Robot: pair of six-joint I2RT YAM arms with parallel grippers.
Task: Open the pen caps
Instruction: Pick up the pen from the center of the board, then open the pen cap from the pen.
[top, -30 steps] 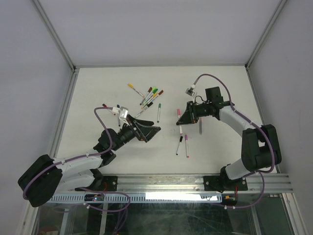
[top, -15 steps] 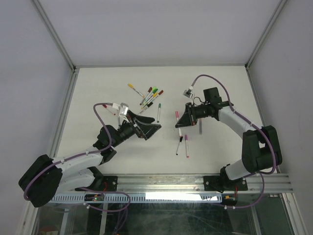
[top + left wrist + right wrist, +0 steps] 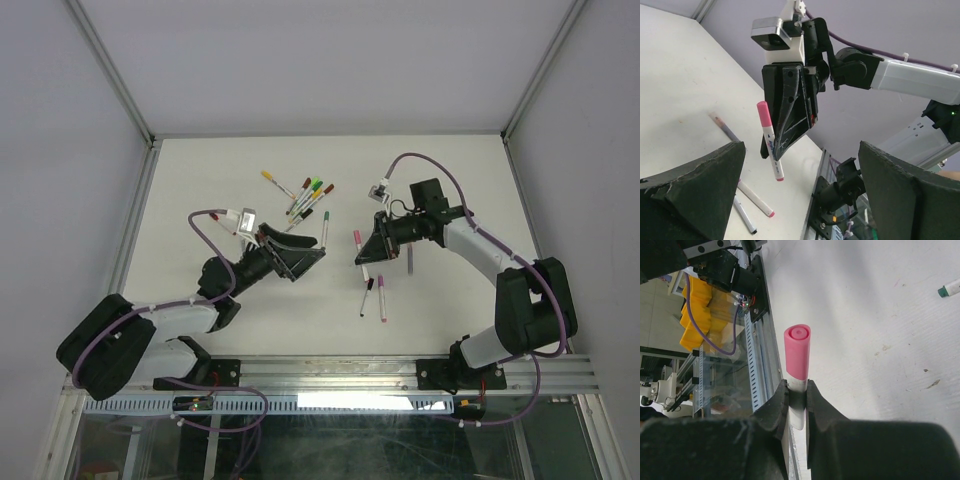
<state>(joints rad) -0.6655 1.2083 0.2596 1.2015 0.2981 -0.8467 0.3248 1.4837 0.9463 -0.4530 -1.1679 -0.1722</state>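
Note:
My right gripper (image 3: 364, 251) is shut on a pink pen (image 3: 357, 241) and holds it above the table, roughly upright in the left wrist view (image 3: 771, 150). In the right wrist view the fingers (image 3: 778, 402) pinch the white barrel just below the pink cap (image 3: 797, 352), which is on the pen. My left gripper (image 3: 306, 259) is wide open and empty, a short way left of the pen and facing it. Its fingers (image 3: 695, 192) frame the pen. More capped pens lie in a cluster (image 3: 308, 194) at the back.
A yellow pen (image 3: 274, 182) and a green pen (image 3: 324, 228) lie near the cluster. Three pens (image 3: 374, 296) lie below the right gripper, one of them grey (image 3: 409, 258). A green-tipped pen end (image 3: 950, 288) shows in the right wrist view. The metal rail (image 3: 400, 372) runs along the near edge.
My right gripper has kept hold of the pink pen above the table and moved it slightly left. My left gripper has risen and swung toward it, still open.

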